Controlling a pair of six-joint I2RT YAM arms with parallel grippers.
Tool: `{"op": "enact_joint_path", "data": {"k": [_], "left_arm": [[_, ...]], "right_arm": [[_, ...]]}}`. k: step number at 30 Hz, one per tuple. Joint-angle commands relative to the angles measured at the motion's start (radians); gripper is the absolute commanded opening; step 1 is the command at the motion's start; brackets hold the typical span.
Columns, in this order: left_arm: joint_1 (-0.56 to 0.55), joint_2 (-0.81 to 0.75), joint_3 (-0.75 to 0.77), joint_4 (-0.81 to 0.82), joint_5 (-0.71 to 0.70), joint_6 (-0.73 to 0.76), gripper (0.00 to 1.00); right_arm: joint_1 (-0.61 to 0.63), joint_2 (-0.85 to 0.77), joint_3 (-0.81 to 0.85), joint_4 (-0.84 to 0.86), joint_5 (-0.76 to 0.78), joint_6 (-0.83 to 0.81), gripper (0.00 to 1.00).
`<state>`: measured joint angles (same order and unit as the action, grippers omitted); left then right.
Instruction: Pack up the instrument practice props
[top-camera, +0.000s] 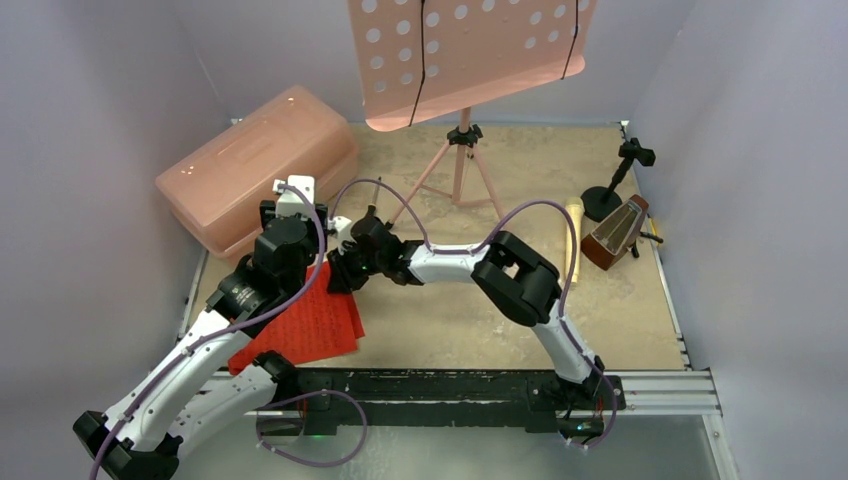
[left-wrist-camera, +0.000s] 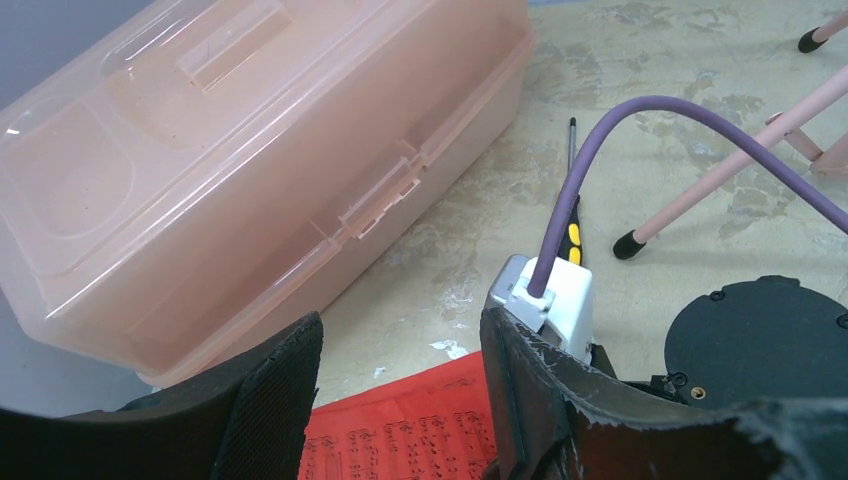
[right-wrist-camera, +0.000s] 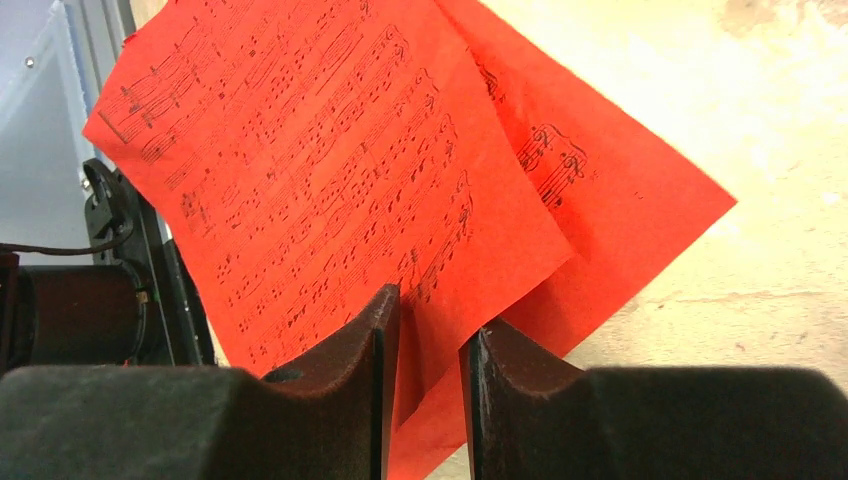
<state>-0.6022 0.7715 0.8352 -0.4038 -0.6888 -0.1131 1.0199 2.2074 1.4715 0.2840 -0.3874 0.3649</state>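
Observation:
The red sheet-music pages (top-camera: 310, 320) lie on the table at the near left, two sheets overlapping in the right wrist view (right-wrist-camera: 330, 150). My right gripper (top-camera: 338, 272) reaches left to their far edge. Its jaws (right-wrist-camera: 430, 310) stand a narrow gap apart with the top sheet's corner between them. My left gripper (top-camera: 295, 215) is open and empty (left-wrist-camera: 400, 330) over the pages' far edge (left-wrist-camera: 420, 420), beside the box. The pink music stand (top-camera: 465, 60) stands at the back. The cream microphone (top-camera: 574, 240) and the brown metronome (top-camera: 615, 235) lie at the right.
The large translucent pink lidded box (top-camera: 255, 170) sits shut at the back left, close to my left gripper (left-wrist-camera: 230, 150). A yellow-and-black screwdriver (left-wrist-camera: 573, 215) lies behind the right wrist. A black mic stand (top-camera: 620, 180) is at the far right. Stand legs (left-wrist-camera: 720, 180) spread nearby.

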Motion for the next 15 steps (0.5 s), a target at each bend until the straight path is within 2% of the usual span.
{"op": "enact_joint_path", "data": {"k": [1, 8, 15], "left_arm": [[0.005, -0.022, -0.008, 0.046, -0.005, -0.012, 0.58], [0.006, -0.034, -0.011, 0.049, 0.002, -0.013, 0.59], [0.008, -0.039, -0.010, 0.055, 0.028, -0.015, 0.60]], "right_arm": [[-0.002, -0.080, 0.014, 0.011, 0.086, -0.048, 0.32], [-0.028, -0.330, -0.242, 0.154, 0.309, -0.093, 0.54], [-0.111, -0.581, -0.433, 0.175, 0.469, -0.184, 0.75]]}}
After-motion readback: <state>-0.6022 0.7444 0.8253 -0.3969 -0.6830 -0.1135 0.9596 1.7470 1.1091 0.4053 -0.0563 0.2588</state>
